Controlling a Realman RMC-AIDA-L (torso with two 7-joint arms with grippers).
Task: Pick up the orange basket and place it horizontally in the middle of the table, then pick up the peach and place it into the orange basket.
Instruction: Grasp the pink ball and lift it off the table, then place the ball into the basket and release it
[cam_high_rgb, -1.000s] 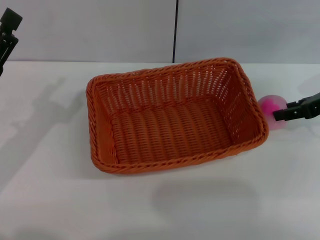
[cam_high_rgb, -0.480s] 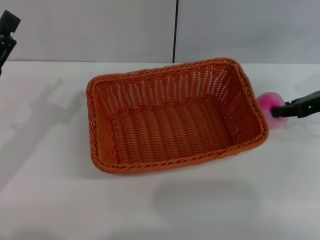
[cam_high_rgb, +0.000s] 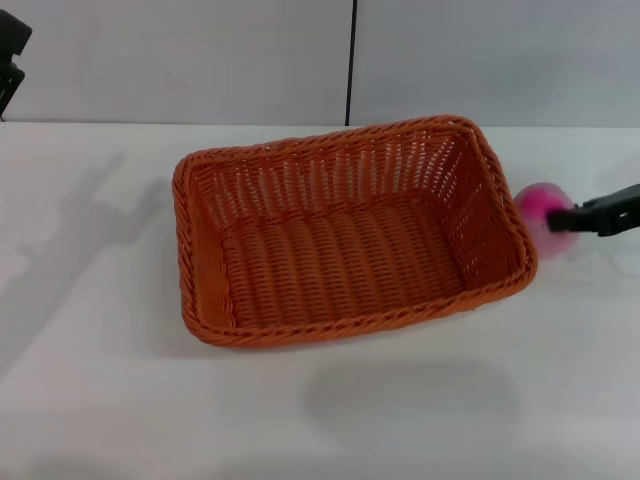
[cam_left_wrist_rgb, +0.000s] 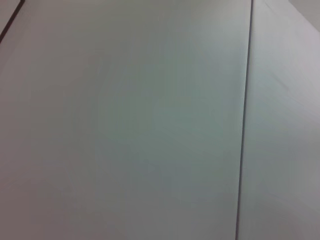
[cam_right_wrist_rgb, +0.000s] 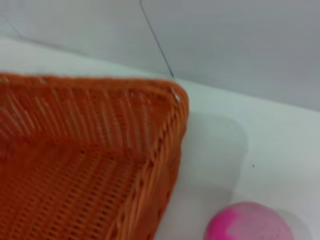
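Mid-table: basket (cam_high_rgb: 350, 232) set down lengthwise, empty; first step apparently done. Just right of basket: peach (cam_high_rgb: 541, 208) on table (cam_high_rgb: 300, 410), right end effector (cam_high_rgb: 568, 220) at it, grip state unclear. Left end effector (cam_high_rgb: 10, 50) parked far left. Remaining: peach into basket.

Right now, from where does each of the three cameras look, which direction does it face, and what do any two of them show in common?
Head view: from the robot's head, forward and down onto the table; orange basket central, peach at its right end, right gripper at the peach, left gripper raised far left.
Left wrist view: faces only a plain grey wall panel; no part of the robot shows.
Right wrist view: low over the table, facing a basket corner and the peach; no jaws show.
Shared: head and right wrist views both show basket, peach and table.
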